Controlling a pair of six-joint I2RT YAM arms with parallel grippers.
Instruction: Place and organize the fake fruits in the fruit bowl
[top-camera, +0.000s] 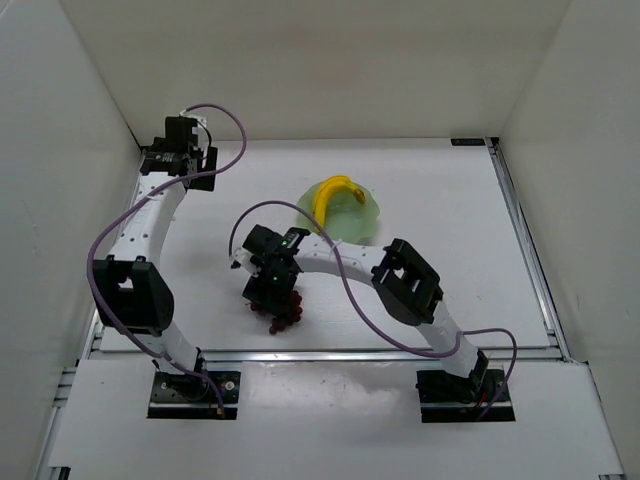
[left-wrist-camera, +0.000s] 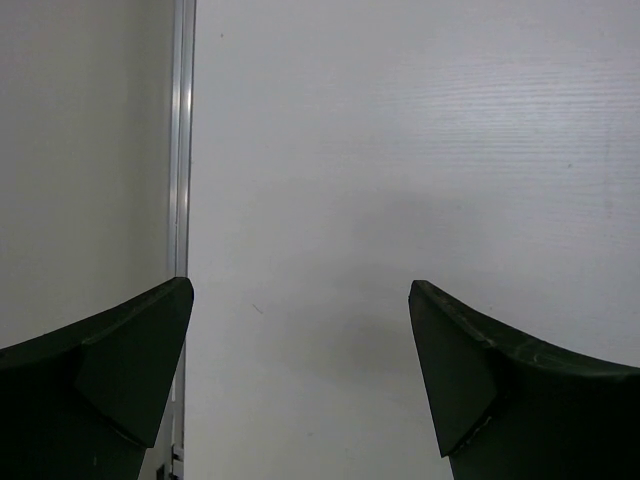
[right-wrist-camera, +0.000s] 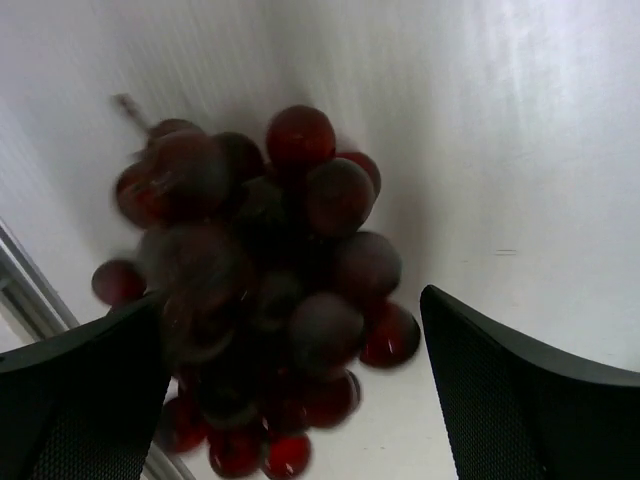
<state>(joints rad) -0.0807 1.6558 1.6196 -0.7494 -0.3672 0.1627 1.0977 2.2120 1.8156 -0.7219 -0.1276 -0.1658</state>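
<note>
The bunch of dark red-purple grapes (top-camera: 284, 312) lies on the table near the front rail. In the right wrist view the grapes (right-wrist-camera: 270, 290) fill the space between my fingers. My right gripper (top-camera: 272, 290) (right-wrist-camera: 290, 300) is open and low over the bunch, with one finger against its left side and the other a little clear on the right. The yellow banana (top-camera: 335, 192) lies inside the pale green bowl (top-camera: 372, 217) at the table's middle back. My left gripper (top-camera: 190, 172) (left-wrist-camera: 300, 285) is open and empty, over bare table at the far left back.
White walls close in the table on three sides. A metal rail (left-wrist-camera: 180, 150) runs along the left edge, another rail (top-camera: 525, 250) along the right edge. The right arm's purple cable (top-camera: 350, 290) loops beside the bowl.
</note>
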